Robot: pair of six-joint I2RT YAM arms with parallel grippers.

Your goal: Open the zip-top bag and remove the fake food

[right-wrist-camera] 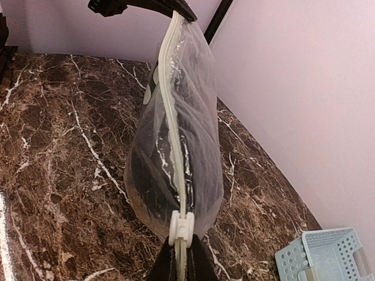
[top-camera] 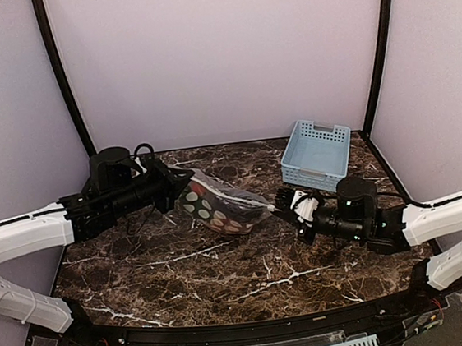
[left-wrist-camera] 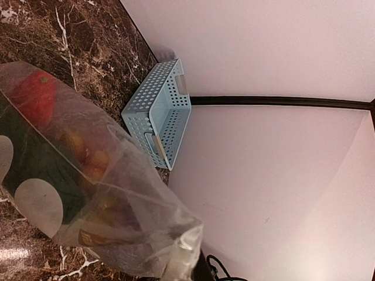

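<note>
The zip-top bag [top-camera: 218, 203] hangs stretched between my two grippers over the marble table. Its dotted face shows in the top view. My left gripper [top-camera: 175, 192] is shut on its left end, also seen at the top of the right wrist view [right-wrist-camera: 176, 12]. My right gripper [top-camera: 282, 205] is closing on the zip strip [right-wrist-camera: 170, 117] just behind the white slider [right-wrist-camera: 180, 227]. The strip looks closed along its length. The fake food is inside the bag: a red piece [left-wrist-camera: 35, 96], green pieces [left-wrist-camera: 35, 158] and orange-red balls [left-wrist-camera: 88, 155]. My left fingers show at the bag's corner [left-wrist-camera: 184, 246].
A light-blue slotted basket [top-camera: 317, 153] stands at the back right, close behind my right gripper; it also shows in the left wrist view [left-wrist-camera: 161, 114] and the right wrist view [right-wrist-camera: 325, 257]. Pale walls enclose the table [top-camera: 225, 273] at the back and sides.
</note>
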